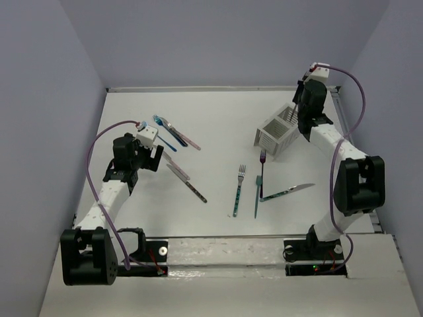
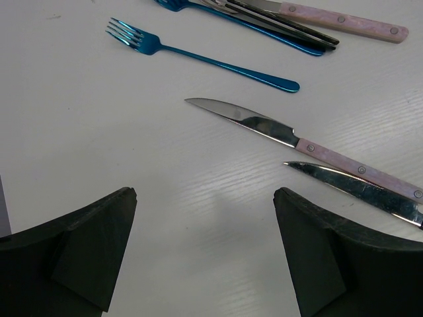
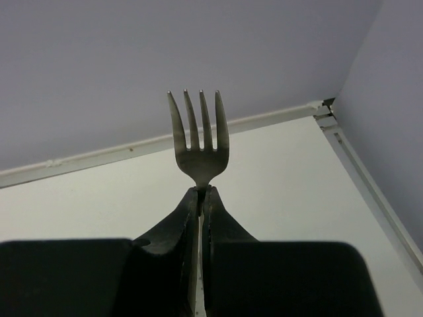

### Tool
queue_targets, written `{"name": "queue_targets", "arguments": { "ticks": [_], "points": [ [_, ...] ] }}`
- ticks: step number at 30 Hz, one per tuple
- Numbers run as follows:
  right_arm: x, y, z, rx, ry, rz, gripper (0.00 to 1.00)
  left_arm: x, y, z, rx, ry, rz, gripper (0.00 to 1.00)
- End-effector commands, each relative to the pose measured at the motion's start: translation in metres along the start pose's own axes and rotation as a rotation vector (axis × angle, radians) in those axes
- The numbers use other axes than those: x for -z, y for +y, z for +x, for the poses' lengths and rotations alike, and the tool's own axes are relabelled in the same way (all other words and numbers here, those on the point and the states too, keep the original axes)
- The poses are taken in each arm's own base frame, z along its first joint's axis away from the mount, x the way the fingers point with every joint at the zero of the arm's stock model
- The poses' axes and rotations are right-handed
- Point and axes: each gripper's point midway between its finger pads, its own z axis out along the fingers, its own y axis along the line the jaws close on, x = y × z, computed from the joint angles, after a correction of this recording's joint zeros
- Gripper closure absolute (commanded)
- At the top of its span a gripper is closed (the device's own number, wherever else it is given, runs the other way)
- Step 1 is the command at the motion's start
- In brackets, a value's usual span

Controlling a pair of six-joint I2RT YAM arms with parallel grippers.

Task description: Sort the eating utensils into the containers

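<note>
The right gripper (image 3: 201, 197) is pinched fully shut on the neck of a metal fork (image 3: 197, 139), which stands upright with its four tines pointing up. In the overhead view this gripper hangs over the far end of the white slatted caddy (image 1: 274, 135), which sits toward the far right of the table (image 1: 218, 109). Whether the fork's handle has entered a compartment cannot be told from these views. The left gripper (image 2: 205, 195) is spread wide and holds nothing, its two dark fingers (image 2: 86, 244) poised over bare tabletop on the left side. Just beyond it lie a blue fork (image 2: 198, 56), tines to the left, and a pink-handled knife (image 2: 297, 142) with its blade tip to the left. A second knife (image 2: 350, 185) lies just beside that one and roughly parallel to it. Farther off is a small heap of utensils (image 2: 291, 23) overlapping one another, with a pink handle on top and dark and blue pieces beneath. Four more pieces lie loose mid-table: a teal-handled fork (image 1: 238, 190), a dark purple fork (image 1: 262, 160), a slim teal piece (image 1: 256, 198) whose head is too small to make out, and a teal-handled knife (image 1: 287, 193) lying nearly crosswise.
</note>
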Motion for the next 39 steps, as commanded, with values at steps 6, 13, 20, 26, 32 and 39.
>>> {"name": "queue_targets", "arguments": {
  "ticks": [6, 13, 20, 26, 32, 39],
  "points": [
    [0.014, 0.008, 0.026, -0.058, 0.107, -0.05, 0.52, 0.001, 0.003, -0.007, -0.022, -0.041, -0.007, 0.01],
    [0.082, -0.03, -0.004, -0.198, 0.225, 0.115, 0.41, 0.005, -0.001, -0.009, -0.027, -0.061, 0.013, 0.01],
    [0.18, -0.045, 0.079, -0.366, 0.527, 0.132, 0.4, 0.01, -0.006, -0.015, -0.039, -0.094, 0.033, 0.01],
    [0.242, -0.041, 0.175, -0.388, 0.82, 0.15, 0.41, 0.014, -0.012, -0.016, -0.048, -0.115, 0.061, 0.01],
    [0.265, -0.026, 0.22, -0.366, 1.007, 0.153, 0.42, 0.018, -0.012, -0.018, -0.053, -0.128, 0.054, 0.01],
    [0.28, -0.005, 0.254, -0.324, 1.146, 0.165, 0.41, 0.019, -0.012, -0.018, -0.051, -0.131, 0.053, 0.01]
  ]
}}
